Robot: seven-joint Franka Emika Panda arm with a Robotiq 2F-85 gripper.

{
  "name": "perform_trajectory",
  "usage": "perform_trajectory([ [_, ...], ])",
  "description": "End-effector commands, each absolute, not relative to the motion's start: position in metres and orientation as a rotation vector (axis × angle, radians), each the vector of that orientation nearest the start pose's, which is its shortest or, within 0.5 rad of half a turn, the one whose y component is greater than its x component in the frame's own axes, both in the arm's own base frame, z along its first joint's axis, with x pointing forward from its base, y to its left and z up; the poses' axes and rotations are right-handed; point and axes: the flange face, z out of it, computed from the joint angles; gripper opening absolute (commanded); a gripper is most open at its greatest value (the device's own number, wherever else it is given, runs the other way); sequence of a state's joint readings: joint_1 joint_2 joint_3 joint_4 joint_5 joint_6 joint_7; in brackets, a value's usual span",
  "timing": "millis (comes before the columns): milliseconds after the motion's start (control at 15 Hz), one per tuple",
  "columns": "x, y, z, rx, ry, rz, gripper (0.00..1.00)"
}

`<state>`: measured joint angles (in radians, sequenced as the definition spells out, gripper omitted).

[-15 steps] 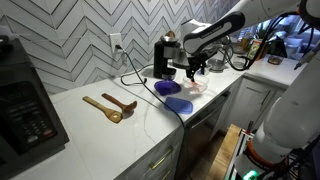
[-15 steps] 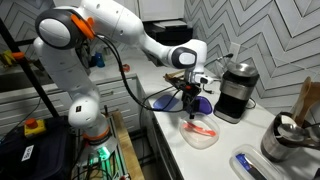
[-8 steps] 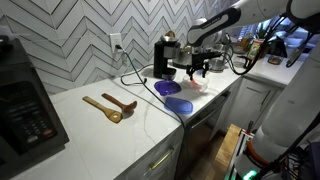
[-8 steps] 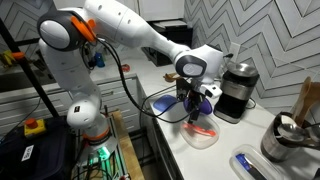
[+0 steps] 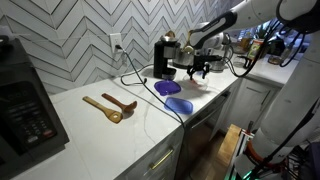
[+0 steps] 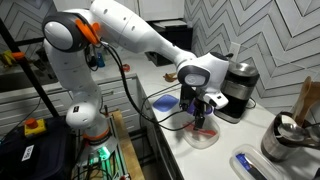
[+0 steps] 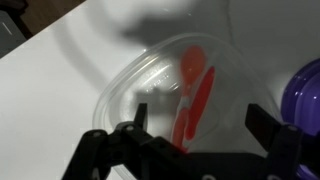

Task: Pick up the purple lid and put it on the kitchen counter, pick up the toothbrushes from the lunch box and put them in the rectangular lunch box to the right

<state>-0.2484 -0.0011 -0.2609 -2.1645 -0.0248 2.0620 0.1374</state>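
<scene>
Long white stone-like kitchen counter (image 5: 100, 128): bears flat deep-purple plastic lid (image 5: 167, 88). Shallow rounded clear lunch box (image 7: 120, 95): holds red toothbrushes (image 7: 195, 95). Black gripper (image 7: 192, 120): wide, empty, hovering above; best lowered straddling both handles.

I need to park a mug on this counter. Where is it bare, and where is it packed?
The counter is bare between the black appliance and the wooden spoons, and along the front edge before the spoons. It is crowded at the far end: the coffee maker, purple lid, blue lid, lunch box and gripper bunch together.
</scene>
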Motion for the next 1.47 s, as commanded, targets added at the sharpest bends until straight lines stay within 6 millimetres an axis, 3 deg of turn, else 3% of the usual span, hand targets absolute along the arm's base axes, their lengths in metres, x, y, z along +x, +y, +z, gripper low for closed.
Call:
perform_trajectory([
  [0, 0.466, -0.266, 0.37, -2.965, 0.998, 0.13, 1.0],
  [267, 0.466, -0.275, 0.353, -2.958, 1.029, 0.135, 0.98],
  [400, 0.465, -0.277, 0.346, -2.947, 1.039, 0.15, 0.73],
  [467, 0.464, -0.278, 0.343, -2.943, 1.043, 0.156, 0.73],
  [733, 0.465, -0.279, 0.337, -2.925, 1.054, 0.17, 0.4],
  [1067, 0.465, -0.281, 0.355, -2.923, 1.07, 0.131, 0.03],
  [1133, 0.464, -0.282, 0.359, -2.925, 1.074, 0.126, 0.0],
  [1400, 0.464, -0.283, 0.376, -2.928, 1.075, 0.09, 0.04],
])
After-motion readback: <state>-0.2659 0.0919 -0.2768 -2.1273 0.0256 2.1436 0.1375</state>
